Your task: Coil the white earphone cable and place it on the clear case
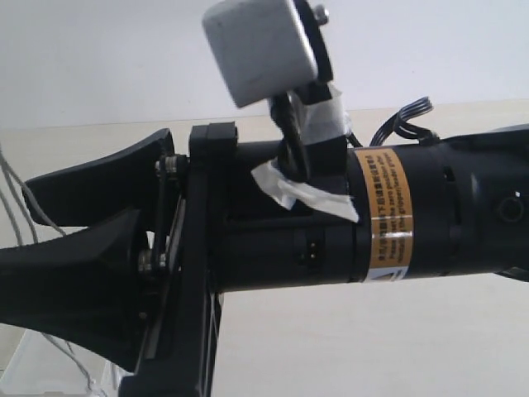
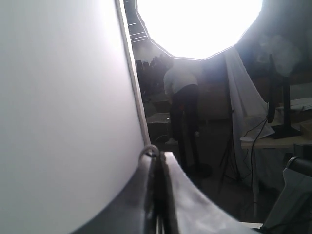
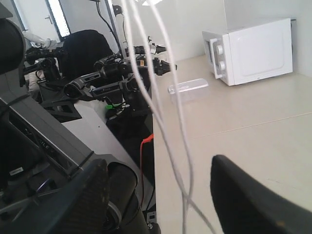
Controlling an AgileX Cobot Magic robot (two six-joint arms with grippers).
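- Your right hand [image 3: 158,163] stands open, its two fingers well apart. Strands of the white earphone cable [image 3: 180,112] hang between them, touching neither as far as you can see.
- The cable runs up out of the right wrist view, so its upper end is cut off. No earbuds or plug show anywhere.
- Your left hand [image 2: 157,156] is closed and points about level into the room. A thin loop sits pinched at its tips; it looks like the cable, though backlight makes it hard to tell.
- The clear case [image 3: 187,89] lies on the surface [image 3: 243,126], near the white microwave [image 3: 253,48] and well apart from the cable.
- In the exterior view the right arm fills most of the frame and hides part of the surface. Only a few cable strands show at the left edge.
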